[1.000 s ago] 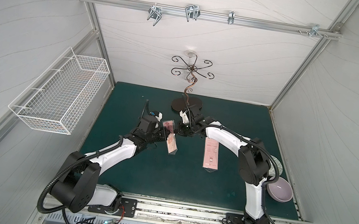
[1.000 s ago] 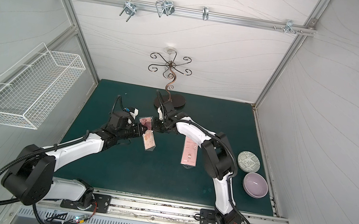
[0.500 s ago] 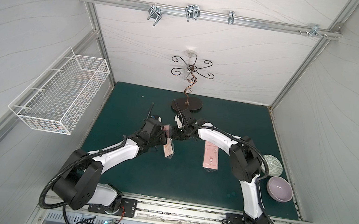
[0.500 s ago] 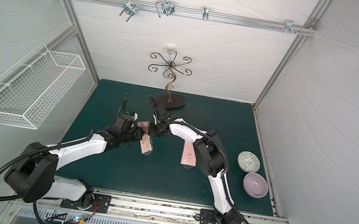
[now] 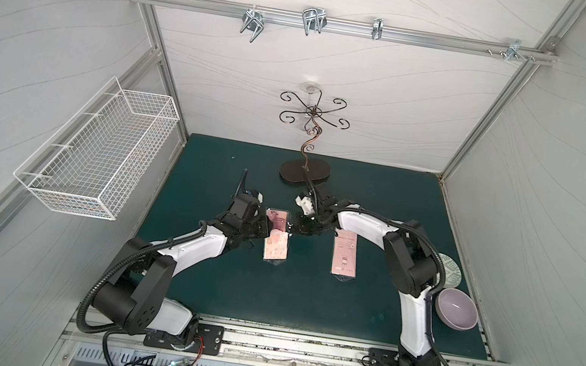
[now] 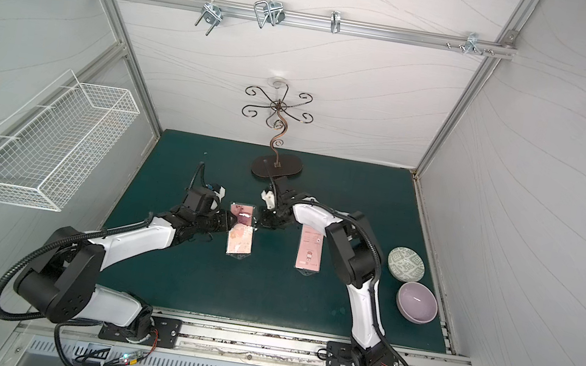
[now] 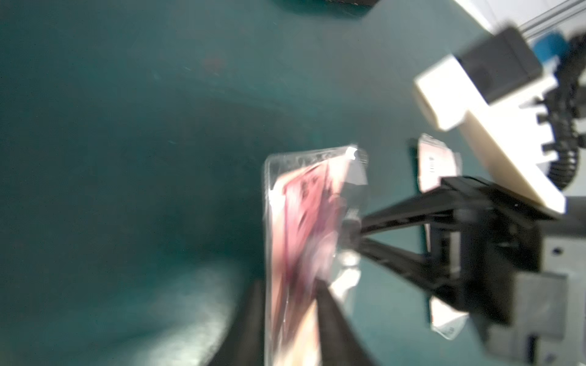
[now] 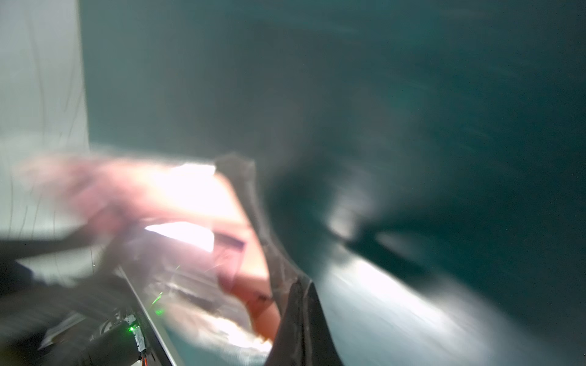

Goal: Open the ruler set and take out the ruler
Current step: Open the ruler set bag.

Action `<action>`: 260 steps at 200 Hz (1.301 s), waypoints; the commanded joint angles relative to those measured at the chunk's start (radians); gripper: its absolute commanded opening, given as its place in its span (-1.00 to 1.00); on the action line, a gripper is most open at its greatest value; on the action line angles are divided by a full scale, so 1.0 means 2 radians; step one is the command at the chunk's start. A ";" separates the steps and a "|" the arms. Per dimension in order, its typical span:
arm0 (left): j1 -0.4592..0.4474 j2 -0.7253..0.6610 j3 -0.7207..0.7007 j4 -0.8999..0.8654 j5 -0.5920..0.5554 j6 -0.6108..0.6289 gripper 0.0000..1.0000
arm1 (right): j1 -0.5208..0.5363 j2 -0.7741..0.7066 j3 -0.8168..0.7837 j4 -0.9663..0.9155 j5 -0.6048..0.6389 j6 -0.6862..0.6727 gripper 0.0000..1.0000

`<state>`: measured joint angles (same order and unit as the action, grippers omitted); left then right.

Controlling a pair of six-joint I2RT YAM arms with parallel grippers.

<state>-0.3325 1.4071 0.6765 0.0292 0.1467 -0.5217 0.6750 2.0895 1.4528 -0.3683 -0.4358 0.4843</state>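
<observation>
The ruler set [image 5: 277, 244] [image 6: 239, 237] is a pink printed packet in a clear sleeve, low over the green mat in both top views. My left gripper [image 5: 263, 227] [image 7: 288, 285] is at its left edge. Its fingers [image 7: 329, 310] stand apart, with the packet [image 7: 301, 228] between them. My right gripper [image 5: 294, 229] [image 8: 295, 285] is shut on the sleeve's clear film at the packet's right edge. Its fingertips [image 7: 348, 228] meet there in the left wrist view. Both wrist views are blurred. I cannot tell the ruler apart from the pink contents.
A second pink packet [image 5: 344, 258] lies flat under the right forearm. A metal stand with a dark oval base [image 5: 304, 174] is just behind the grippers. A patterned dish [image 5: 450, 274] and a purple bowl [image 5: 456, 308] sit at the right edge. A wire basket [image 5: 100, 157] hangs on the left wall.
The left gripper's fingers have come apart from their pinch on the packet. The packet has dropped lower and flatter towards the mat. The right gripper has kept its hold and shifted slightly towards the front of the mat.
</observation>
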 commanded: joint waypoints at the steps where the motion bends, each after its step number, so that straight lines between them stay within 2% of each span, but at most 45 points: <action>1: 0.015 0.007 0.014 0.021 -0.010 0.006 0.42 | -0.026 -0.044 -0.044 -0.005 -0.073 0.023 -1.00; 13: 0.016 0.005 0.026 0.008 0.004 0.009 0.39 | -0.026 -0.068 -0.062 0.002 -0.086 0.031 -1.00; 28: 0.015 -0.002 0.041 -0.011 0.029 0.000 0.21 | -0.030 -0.092 -0.082 0.017 -0.102 0.052 -1.00; 38: 0.014 -0.009 0.048 -0.016 0.057 -0.005 0.10 | -0.032 -0.106 -0.098 0.038 -0.117 0.071 -1.00; 53: 0.004 -0.017 0.046 0.003 0.100 -0.007 0.07 | -0.032 -0.119 -0.106 0.047 -0.124 0.078 -1.00; 63: -0.011 -0.015 0.049 0.008 0.117 0.008 0.09 | -0.033 -0.127 -0.114 0.064 -0.135 0.082 -1.00; 77: -0.030 -0.005 0.066 -0.013 0.113 0.033 0.22 | -0.034 -0.136 -0.124 0.085 -0.143 0.092 -1.00; 108: -0.042 0.022 0.087 -0.038 0.138 0.032 0.51 | -0.036 -0.156 -0.137 0.113 -0.145 0.105 -1.00; 143: -0.047 0.046 0.091 -0.027 0.151 0.028 0.52 | -0.037 -0.160 -0.150 0.142 -0.150 0.100 -1.00; 174: -0.067 0.066 0.107 -0.036 0.140 0.042 0.51 | -0.039 -0.154 -0.156 0.151 -0.149 0.104 -1.00; 201: -0.074 0.082 0.106 -0.038 0.125 0.049 0.41 | -0.041 -0.150 -0.156 0.152 -0.151 0.105 -1.00; 209: -0.074 0.088 0.106 -0.038 0.125 0.050 0.35 | -0.042 -0.149 -0.154 0.150 -0.151 0.102 -1.00; 220: -0.073 0.093 0.109 -0.045 0.116 0.049 0.06 | -0.042 -0.149 -0.156 0.149 -0.148 0.101 -1.00; 231: -0.073 0.091 0.109 -0.060 0.104 0.052 -0.11 | -0.044 -0.150 -0.156 0.148 -0.150 0.102 -1.00; 244: -0.073 0.087 0.102 -0.069 0.088 0.055 -0.47 | -0.045 -0.152 -0.156 0.143 -0.149 0.098 -1.00; 260: -0.073 0.084 0.100 -0.080 0.062 0.055 -0.63 | -0.046 -0.155 -0.157 0.139 -0.145 0.091 -1.00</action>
<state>-0.4763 1.5787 0.8566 -0.0822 0.3553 -0.4316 0.5907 1.7981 1.1419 -0.0967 -0.7155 0.6838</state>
